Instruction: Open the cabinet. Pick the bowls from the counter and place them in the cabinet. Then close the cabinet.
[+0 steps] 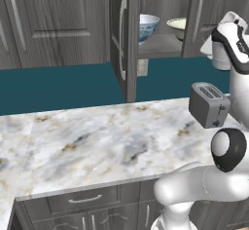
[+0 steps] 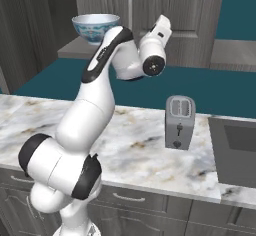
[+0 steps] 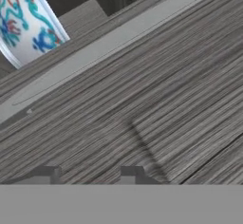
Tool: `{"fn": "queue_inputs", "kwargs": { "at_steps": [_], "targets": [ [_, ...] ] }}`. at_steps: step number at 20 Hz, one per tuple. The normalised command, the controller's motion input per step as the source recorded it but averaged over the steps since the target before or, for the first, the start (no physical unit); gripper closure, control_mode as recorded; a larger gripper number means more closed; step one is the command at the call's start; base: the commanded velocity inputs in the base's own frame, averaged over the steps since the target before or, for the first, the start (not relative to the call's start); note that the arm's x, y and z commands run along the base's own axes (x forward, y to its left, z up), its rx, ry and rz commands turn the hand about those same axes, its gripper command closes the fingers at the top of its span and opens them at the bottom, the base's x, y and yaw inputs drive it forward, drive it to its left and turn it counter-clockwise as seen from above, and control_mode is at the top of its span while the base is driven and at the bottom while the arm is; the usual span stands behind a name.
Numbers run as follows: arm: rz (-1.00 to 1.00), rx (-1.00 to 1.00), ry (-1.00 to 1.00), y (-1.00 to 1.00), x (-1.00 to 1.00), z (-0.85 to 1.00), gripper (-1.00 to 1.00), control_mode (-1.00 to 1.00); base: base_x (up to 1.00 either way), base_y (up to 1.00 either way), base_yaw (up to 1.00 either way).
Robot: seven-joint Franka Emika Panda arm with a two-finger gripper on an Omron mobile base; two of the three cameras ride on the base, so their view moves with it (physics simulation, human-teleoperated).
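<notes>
Upper wall cabinet [image 1: 130, 39] of dark grey wood grain stands open at top centre of the left base view, only the left door swung outward, the right door shut, long silver bar handle [image 1: 121, 34] on the left door. On its shelf, two round bowls apart from each other: the white bowl with blue-patterned outside [image 1: 147, 27] toward the left, the plain pale cream-green bowl [image 1: 179, 25] to its right, partly hidden behind the right door. In the right base view the blue-patterned bowl sits at upper left on the shelf, just behind the arm's elbow. White-grey marble counter with brownish veins [image 1: 97, 141] spans the lower half of the left base view; a grey two-slot toaster [image 1: 209, 105] stands on it at right. Hand view: gripper [image 3: 88, 173] at the bottom edge, two dark tips set somewhat apart with nothing visible between them, close against a wood-grain cabinet door face; the blue-patterned bowl shows at upper left. Whether the fingertips touch the door cannot be told.
</notes>
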Motion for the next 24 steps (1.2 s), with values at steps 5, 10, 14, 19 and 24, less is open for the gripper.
{"fn": "queue_inputs", "kwargs": {
  "at_steps": [5, 10, 14, 19, 24],
  "targets": [
    [-0.09, -0.01, 0.08, 0.0, 0.04, 0.0, -1.0, -1.0, 0.0, 0.0, 0.0],
    [-0.06, -0.01, 0.09, 0.0, 0.0, 0.0, -1.0, -1.0, 0.0, 0.0, 0.0],
    [-0.04, -0.01, 0.07, 0.0, -0.05, 0.0, -1.0, -1.0, 0.0, 0.0, 0.0],
    [-0.03, -0.01, 0.01, 0.0, -0.17, 0.02, -1.0, -1.0, 0.0, 0.0, 0.0],
    [-0.02, 0.0, 0.0, 0.0, -0.26, 0.1, -1.0, -1.0, 0.0, 0.0, 0.0]
  ]
}}
